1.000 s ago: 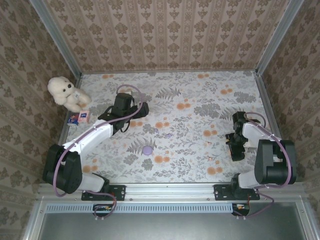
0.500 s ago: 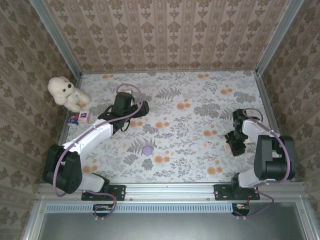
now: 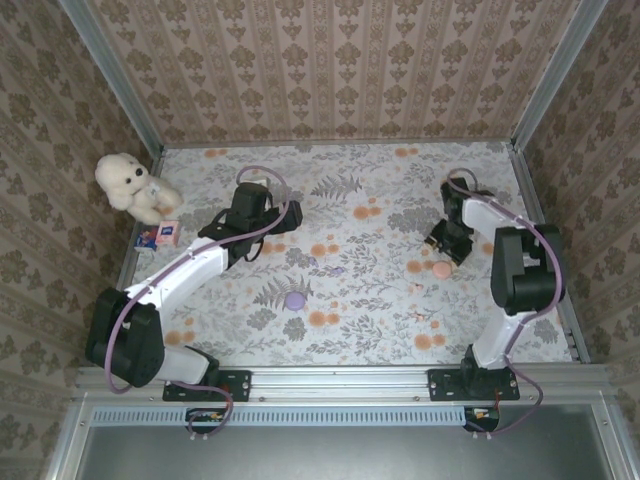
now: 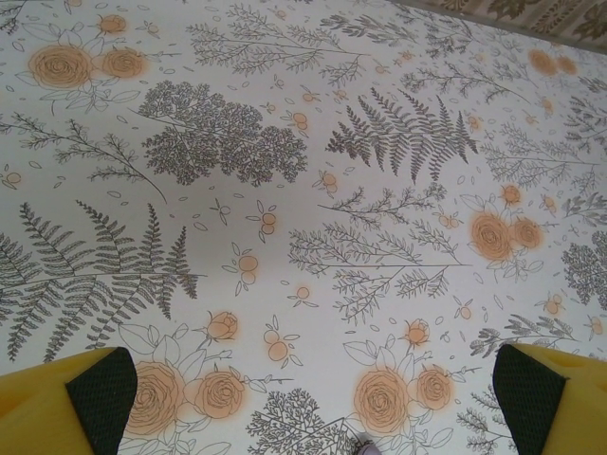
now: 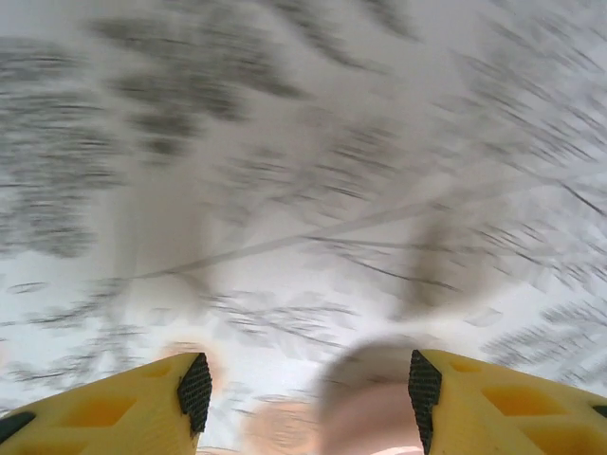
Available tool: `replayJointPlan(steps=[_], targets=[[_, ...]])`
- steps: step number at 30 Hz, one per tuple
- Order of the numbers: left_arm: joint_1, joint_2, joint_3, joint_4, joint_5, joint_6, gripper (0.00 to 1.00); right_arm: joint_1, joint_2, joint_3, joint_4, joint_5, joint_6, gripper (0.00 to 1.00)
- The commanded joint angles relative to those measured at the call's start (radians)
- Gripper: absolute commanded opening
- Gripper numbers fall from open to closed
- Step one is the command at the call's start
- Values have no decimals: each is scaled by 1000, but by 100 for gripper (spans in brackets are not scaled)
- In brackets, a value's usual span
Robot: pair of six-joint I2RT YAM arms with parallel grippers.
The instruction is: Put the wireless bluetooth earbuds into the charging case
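Observation:
A lilac earbud [image 3: 338, 270] lies on the floral cloth near the table's middle. A tiny pale pinkish earbud [image 3: 416, 288] lies further right. The round purple charging case [image 3: 294, 299] sits toward the front. A round pink case [image 3: 441, 269] lies at the tip of my right gripper [image 3: 445, 248]. In the blurred right wrist view this pink case [image 5: 370, 408] sits between the jaws against the right pad, with a gap to the left pad, so the right gripper [image 5: 309, 389] is open. My left gripper [image 3: 262, 215] hovers wide open over bare cloth [image 4: 313, 389], and a lilac bit [image 4: 365, 447] peeks in at the bottom edge.
A white teddy bear [image 3: 130, 185] and a small printed packet [image 3: 158, 236] sit at the far left edge. Metal frame rails [image 3: 530, 220] and patterned walls close in the table on three sides.
My right gripper swung from the right front up and left toward the middle, its jaws narrowing. The pink case now shows at its tip. The left arm barely moved.

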State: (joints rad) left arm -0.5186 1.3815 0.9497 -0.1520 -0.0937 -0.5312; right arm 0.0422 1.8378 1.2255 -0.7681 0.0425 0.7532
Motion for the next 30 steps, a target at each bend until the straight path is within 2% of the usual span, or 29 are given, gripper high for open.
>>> replayJointPlan(steps=[1, 5, 8, 15, 23, 30], targets=[[-11, 10, 38, -24, -21, -1, 100, 74, 77, 117, -107, 93, -145, 62], [-21, 8, 45, -31, -30, 1, 100, 145, 121, 208, -138, 133, -168, 63], [-26, 10, 49, -33, -33, 3, 100, 160, 98, 223, -137, 166, -164, 67], [-39, 26, 57, -30, -37, 2, 100, 133, -20, 112, -127, 216, -147, 81], [-55, 48, 80, -30, -35, 8, 100, 33, -194, -171, -10, 58, -40, 90], [-63, 66, 99, -32, -30, 13, 100, 19, -249, -285, 91, -76, 24, 91]])
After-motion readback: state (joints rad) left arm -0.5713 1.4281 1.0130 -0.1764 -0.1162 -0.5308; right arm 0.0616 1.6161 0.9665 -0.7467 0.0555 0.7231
